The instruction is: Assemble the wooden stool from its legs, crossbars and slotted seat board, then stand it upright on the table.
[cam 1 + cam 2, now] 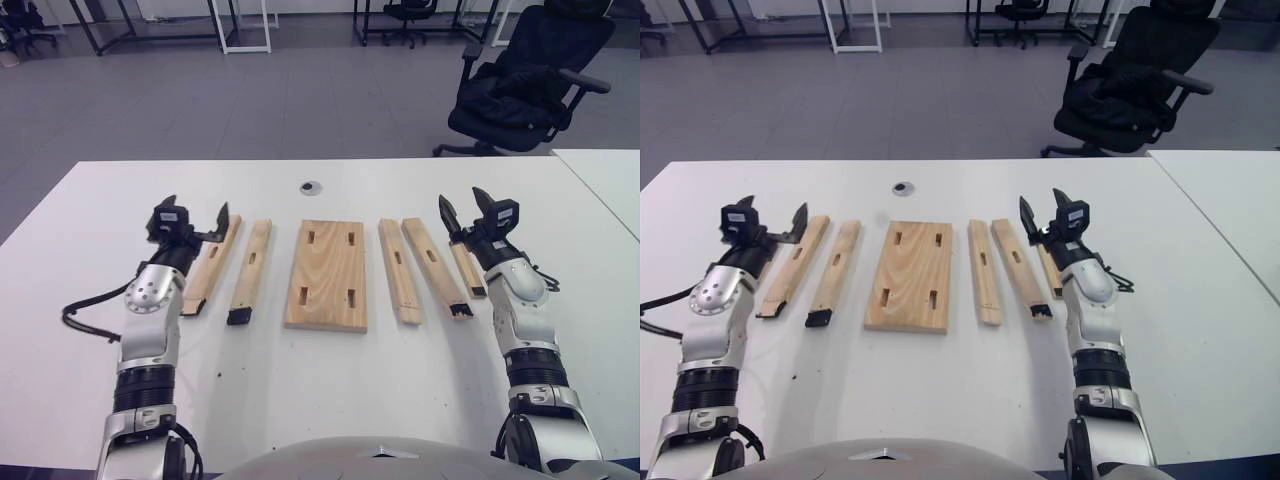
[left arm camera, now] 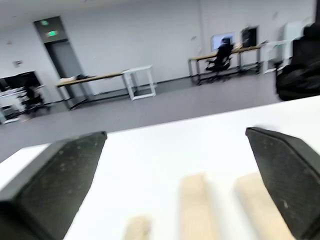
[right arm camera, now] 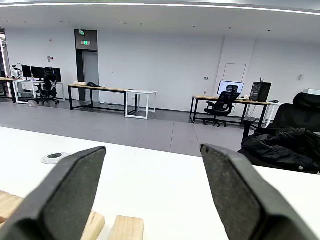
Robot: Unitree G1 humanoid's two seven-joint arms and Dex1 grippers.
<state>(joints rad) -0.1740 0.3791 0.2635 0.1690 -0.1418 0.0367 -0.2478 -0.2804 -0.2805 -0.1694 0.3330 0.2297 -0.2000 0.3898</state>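
The slotted seat board (image 1: 326, 275) lies flat at the table's centre. To its left lie two wooden legs (image 1: 250, 270) (image 1: 212, 262), side by side. To its right lie two more legs (image 1: 399, 270) (image 1: 436, 267) and a short crossbar (image 1: 466, 270). My left gripper (image 1: 196, 206) hovers open over the far end of the outer left leg, holding nothing. My right gripper (image 1: 461, 200) stands open just past the far end of the crossbar, also holding nothing. In the left wrist view, three wooden ends (image 2: 195, 210) show between the open fingers (image 2: 55, 190).
A round cable grommet (image 1: 311, 187) sits in the white table (image 1: 330, 400) beyond the board. A black office chair (image 1: 530, 80) stands past the far right corner. A second white table (image 1: 610, 180) adjoins on the right.
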